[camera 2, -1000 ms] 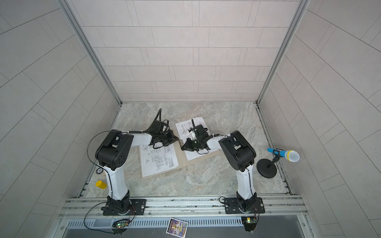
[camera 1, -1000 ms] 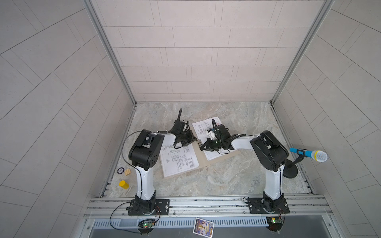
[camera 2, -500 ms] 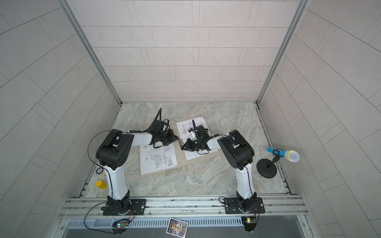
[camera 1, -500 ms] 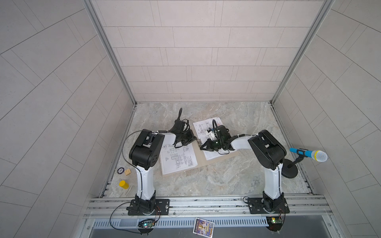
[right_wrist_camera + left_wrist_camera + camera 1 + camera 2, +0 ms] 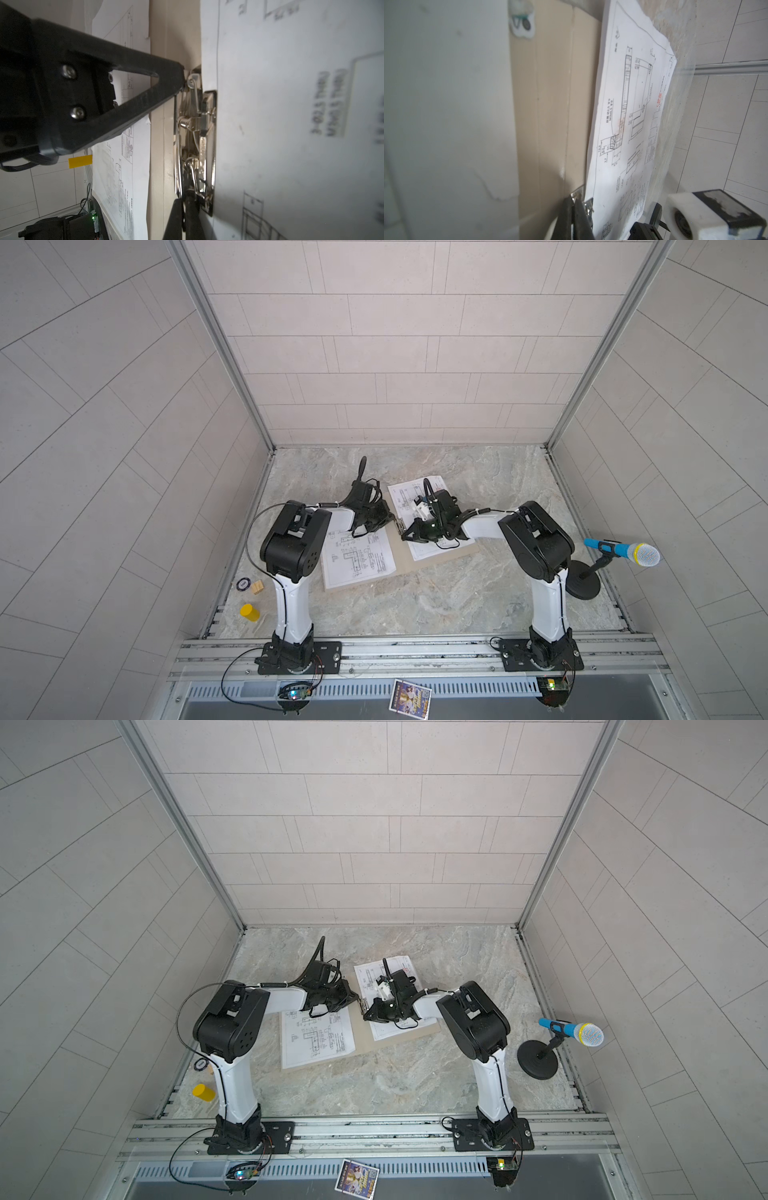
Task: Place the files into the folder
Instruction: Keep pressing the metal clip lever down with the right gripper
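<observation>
**Little moves at the clip**

The folder (image 5: 550,104) lies open mid-table, and the files (image 5: 318,1036) rest on it. The left sheet (image 5: 357,560) covers its left half. The right sheet (image 5: 405,495) lies on the right half, its edge up against the clip (image 5: 197,133) at the spine. I cannot tell whether that edge sits under the clip. Over the last second I see the folder and my right arm shift slightly. My left gripper (image 5: 573,204) and right gripper (image 5: 184,204) stay fully closed and empty, tips pressed to opposite ends of the clip. I judge the papers placed but not clamped, so the clip step looks stalled, not finished.
</observation>
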You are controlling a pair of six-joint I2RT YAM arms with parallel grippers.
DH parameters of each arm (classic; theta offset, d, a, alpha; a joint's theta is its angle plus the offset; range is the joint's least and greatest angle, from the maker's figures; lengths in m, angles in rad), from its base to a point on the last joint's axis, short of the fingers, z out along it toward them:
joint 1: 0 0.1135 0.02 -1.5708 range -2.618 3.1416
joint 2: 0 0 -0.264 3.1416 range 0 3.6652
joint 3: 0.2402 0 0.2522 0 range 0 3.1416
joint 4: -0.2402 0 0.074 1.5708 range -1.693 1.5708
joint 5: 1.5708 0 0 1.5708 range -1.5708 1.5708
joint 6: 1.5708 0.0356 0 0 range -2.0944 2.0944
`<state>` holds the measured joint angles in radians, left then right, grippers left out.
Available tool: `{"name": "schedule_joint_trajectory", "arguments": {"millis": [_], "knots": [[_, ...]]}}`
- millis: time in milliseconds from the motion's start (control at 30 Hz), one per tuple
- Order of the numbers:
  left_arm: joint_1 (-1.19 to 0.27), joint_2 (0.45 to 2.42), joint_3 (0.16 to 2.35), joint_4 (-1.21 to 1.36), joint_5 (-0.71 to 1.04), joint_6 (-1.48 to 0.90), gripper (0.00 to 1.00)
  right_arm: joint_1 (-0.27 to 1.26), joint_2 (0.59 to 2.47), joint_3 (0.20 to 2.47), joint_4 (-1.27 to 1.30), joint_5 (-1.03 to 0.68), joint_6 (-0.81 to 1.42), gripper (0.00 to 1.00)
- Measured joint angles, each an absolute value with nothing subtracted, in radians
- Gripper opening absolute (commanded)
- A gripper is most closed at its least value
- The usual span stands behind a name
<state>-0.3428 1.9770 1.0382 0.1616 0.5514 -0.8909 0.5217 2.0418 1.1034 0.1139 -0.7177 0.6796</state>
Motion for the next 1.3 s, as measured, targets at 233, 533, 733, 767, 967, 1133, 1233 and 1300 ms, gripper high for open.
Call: {"name": "schedule_joint_trajectory", "arguments": {"millis": [233,533,733,767,967,1133,1233,1300], "knots": [[-0.343,1.977,1.033,0.178,0.550,-0.912,0.03,0.531,2.041,1.121,0.084,-0.707,0.676,0.00],[-0.345,1.973,1.026,0.192,0.525,-0.935,0.03,0.559,2.036,1.134,0.081,-0.662,0.705,0.01],[-0.346,1.973,1.023,0.200,0.521,-0.936,0.03,0.563,2.038,1.135,0.082,-0.649,0.714,0.14],[-0.346,1.973,1.022,0.203,0.520,-0.936,0.03,0.563,2.037,1.134,0.084,-0.651,0.718,0.17],[-0.347,1.973,1.021,0.207,0.518,-0.936,0.03,0.574,2.018,1.126,0.104,-0.635,0.721,0.25],[-0.349,1.973,1.021,0.209,0.518,-0.936,0.03,0.576,2.014,1.127,0.094,-0.620,0.722,0.25],[-0.350,1.973,1.021,0.210,0.519,-0.935,0.03,0.576,2.008,1.126,0.091,-0.620,0.730,0.32],[-0.351,1.973,1.021,0.210,0.521,-0.935,0.03,0.576,2.000,1.121,0.089,-0.614,0.733,0.34]]}}
